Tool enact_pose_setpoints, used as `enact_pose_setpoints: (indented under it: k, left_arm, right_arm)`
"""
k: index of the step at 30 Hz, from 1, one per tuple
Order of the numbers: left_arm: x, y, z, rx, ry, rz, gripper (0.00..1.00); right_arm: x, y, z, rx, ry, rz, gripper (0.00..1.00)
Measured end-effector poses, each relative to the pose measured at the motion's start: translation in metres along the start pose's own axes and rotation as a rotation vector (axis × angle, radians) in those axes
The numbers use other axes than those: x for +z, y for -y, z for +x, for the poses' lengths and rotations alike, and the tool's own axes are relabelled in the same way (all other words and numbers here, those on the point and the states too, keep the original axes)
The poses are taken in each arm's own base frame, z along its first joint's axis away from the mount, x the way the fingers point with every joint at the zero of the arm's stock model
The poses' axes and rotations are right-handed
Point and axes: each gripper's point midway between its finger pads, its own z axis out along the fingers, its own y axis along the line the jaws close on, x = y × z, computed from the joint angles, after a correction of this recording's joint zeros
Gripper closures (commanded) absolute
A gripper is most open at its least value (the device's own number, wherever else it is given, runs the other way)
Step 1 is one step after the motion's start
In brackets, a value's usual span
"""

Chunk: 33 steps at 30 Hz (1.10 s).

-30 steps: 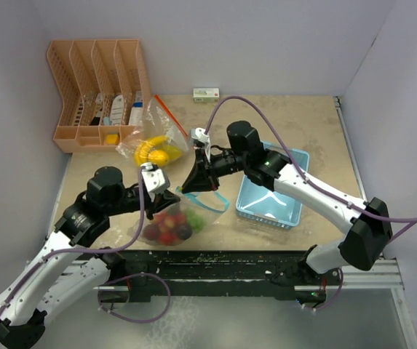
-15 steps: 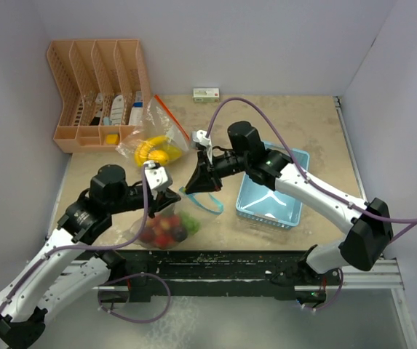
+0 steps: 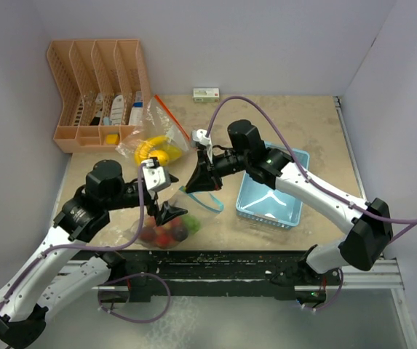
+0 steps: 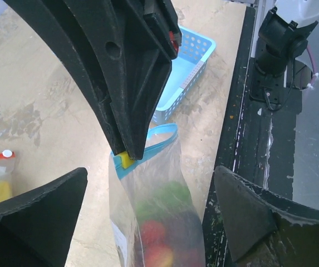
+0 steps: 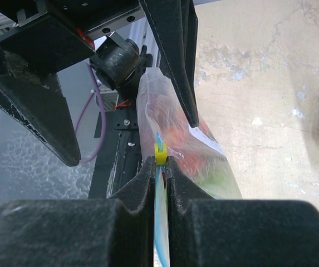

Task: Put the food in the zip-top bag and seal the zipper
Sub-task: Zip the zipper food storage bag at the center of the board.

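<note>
L gripper (image 3: 170,203), well left of the light-blue plastic mesh basket (image 3: 266,206): jaws spread wide w/ nothing in them, one finger each side of the bag's neck. As far as the wrist view shows, neither touches it.

Next toward the basket is the clear zip-top plastic bag w/ the blue zipper strip (image 3: 166,227). Its top is held up and its belly sags on the side away from the basket. The food, small red, green & dark toy fruit and veg (image 4: 155,231), sits bunched in that belly, so loading looks done and sealing is your step.

R gripper (image 5: 160,164), just left of the basket: jaws pinched tight on the small yellow slider (image 5: 160,151). On the basket side of the slider the strip bows out in a loop. That stretch prob. isn't sealed, tho the views don't settle it.

To do it well:
- Bring L in on the strip end farthest from the basket and pinch the track or the film just under it, not the belly.
- Pull lightly away from the basket so the track runs straight.
- Run R w/ the slider toward the basket in one slow, level line.
- Thin film will likely bunch at the slider, and the food's weight drags the neck down, so keep tension even.
</note>
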Motion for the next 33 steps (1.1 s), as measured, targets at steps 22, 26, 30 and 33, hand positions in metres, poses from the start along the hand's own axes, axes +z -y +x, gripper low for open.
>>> enact_pose_setpoints:
  k: [22, 26, 30, 33]
  left_arm:
    - [0.033, -0.013, 0.04, -0.064, -0.126, 0.049, 1.0]
    - [0.031, -0.012, 0.039, -0.086, -0.153, 0.056, 1.0]
    - [0.029, -0.01, 0.038, -0.099, -0.171, 0.06, 1.0]
    - [0.027, -0.01, 0.037, -0.102, -0.175, 0.06, 1.0]
  right_arm:
    - [-0.002, -0.001, 0.003, 0.001, -0.021, 0.0, 0.94]
    - [-0.002, -0.001, 0.004, -0.003, -0.022, -0.001, 0.94]
    - [-0.002, -0.002, 0.003, -0.009, -0.02, -0.003, 0.94]
    - [-0.002, -0.002, 0.002, -0.012, -0.018, -0.004, 0.94]
